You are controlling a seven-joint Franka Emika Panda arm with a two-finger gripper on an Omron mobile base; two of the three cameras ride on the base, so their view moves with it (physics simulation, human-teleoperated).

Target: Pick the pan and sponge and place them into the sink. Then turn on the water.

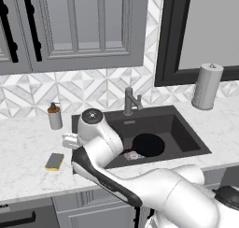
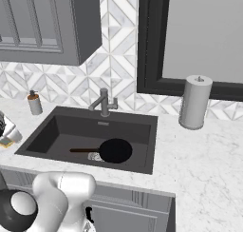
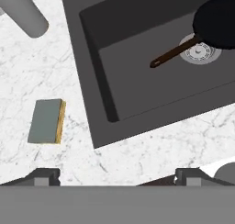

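The black pan lies flat in the dark sink, over the drain, its brown handle pointing to the basin's left. The sponge, yellow with a grey-green top, rests on the marble counter left of the sink. My gripper hangs open above the counter between sponge and sink rim, with nothing between its fingertips. In the right base view the pan shows in the basin and the gripper sits at the left edge. No water is in view at the faucet.
A soap dispenser stands on the counter behind the sponge. A paper towel roll stands right of the sink. Wall cabinets hang above the counter on the left, and a dark-framed window is behind the sink's right side.
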